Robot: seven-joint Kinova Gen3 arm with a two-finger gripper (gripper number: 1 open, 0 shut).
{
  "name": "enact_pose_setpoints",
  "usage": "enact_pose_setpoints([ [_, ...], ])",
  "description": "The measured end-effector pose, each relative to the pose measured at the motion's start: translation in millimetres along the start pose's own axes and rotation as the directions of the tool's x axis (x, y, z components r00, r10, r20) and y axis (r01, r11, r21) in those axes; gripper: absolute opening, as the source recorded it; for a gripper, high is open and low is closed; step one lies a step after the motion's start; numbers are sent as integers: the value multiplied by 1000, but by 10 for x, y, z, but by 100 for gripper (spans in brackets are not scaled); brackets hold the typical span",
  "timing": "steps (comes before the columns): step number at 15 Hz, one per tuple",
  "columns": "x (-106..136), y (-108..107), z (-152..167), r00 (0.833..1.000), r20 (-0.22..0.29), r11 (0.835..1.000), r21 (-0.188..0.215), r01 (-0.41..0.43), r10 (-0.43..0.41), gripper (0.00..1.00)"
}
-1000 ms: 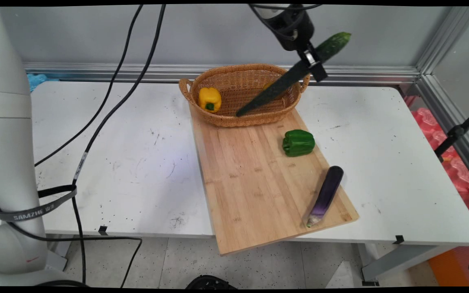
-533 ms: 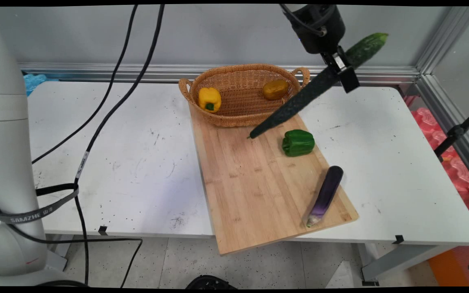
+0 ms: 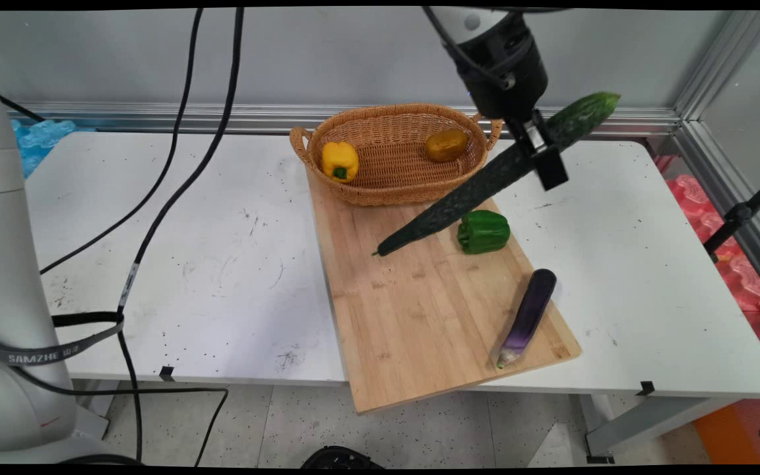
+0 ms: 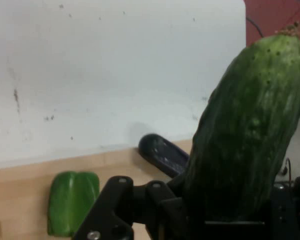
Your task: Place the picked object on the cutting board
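Note:
My gripper (image 3: 538, 155) is shut on a long dark green cucumber (image 3: 485, 181) and holds it tilted in the air, low end over the wooden cutting board (image 3: 419, 310), high end toward the wall. The cucumber (image 4: 245, 135) fills the right of the hand view, rising out of the gripper (image 4: 215, 215). Just below it on the board lies a green bell pepper (image 3: 483, 231) (image 4: 71, 201). A purple eggplant (image 3: 528, 315) (image 4: 162, 154) lies near the board's right edge.
A wicker basket (image 3: 380, 191) at the board's far end holds a yellow bell pepper (image 3: 340, 161) and a potato (image 3: 446, 145). Black cables (image 3: 175, 165) hang over the table's left half. A metal frame rail (image 3: 716, 165) lines the right side.
The gripper has carried the cucumber away from over the basket, first right and then toward the near side. Its low end now hangs over the board beside the green pepper.

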Motion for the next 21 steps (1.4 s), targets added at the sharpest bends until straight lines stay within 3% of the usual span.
enact_pose_setpoints([
  [7,-283,5,256,1000,27,1000,25,3,-4,0],
  [21,-724,-153,1077,998,70,997,81,-3,-3,0],
])
